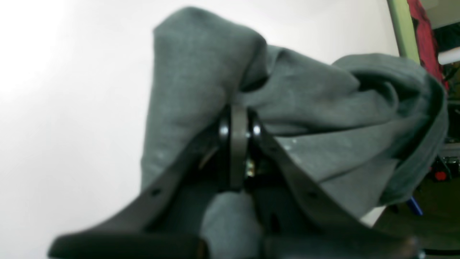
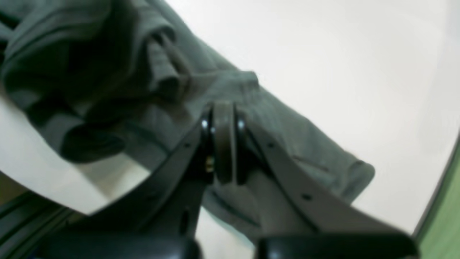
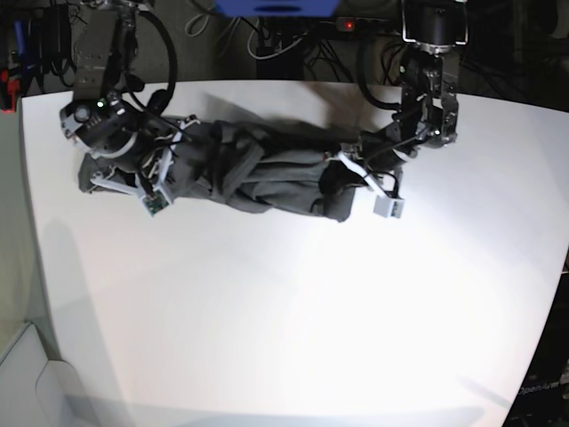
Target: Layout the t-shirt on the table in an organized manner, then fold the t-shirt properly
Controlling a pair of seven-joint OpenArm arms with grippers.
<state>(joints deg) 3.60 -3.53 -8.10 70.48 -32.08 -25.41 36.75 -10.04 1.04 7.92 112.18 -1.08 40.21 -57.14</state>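
Observation:
The dark grey t-shirt (image 3: 267,169) lies bunched in a long rumpled band across the far part of the white table (image 3: 267,311), held only by the left gripper. My left gripper (image 3: 345,169), on the base view's right, is shut on the t-shirt's right end. In its wrist view the left gripper (image 1: 235,122) pinches a fold of t-shirt (image 1: 197,64) above the table (image 1: 54,108). My right gripper (image 3: 129,165) is shut and empty above the t-shirt's left part. The right gripper (image 2: 222,118) holds nothing, and the t-shirt's left part lies on the table (image 2: 341,54) beneath it.
Beyond the table's far edge are dark cables, a blue object (image 3: 276,7) and a power strip with a red light (image 3: 356,25). The table's left edge (image 3: 31,222) runs close to the right arm. A green strip (image 2: 442,216) borders the table.

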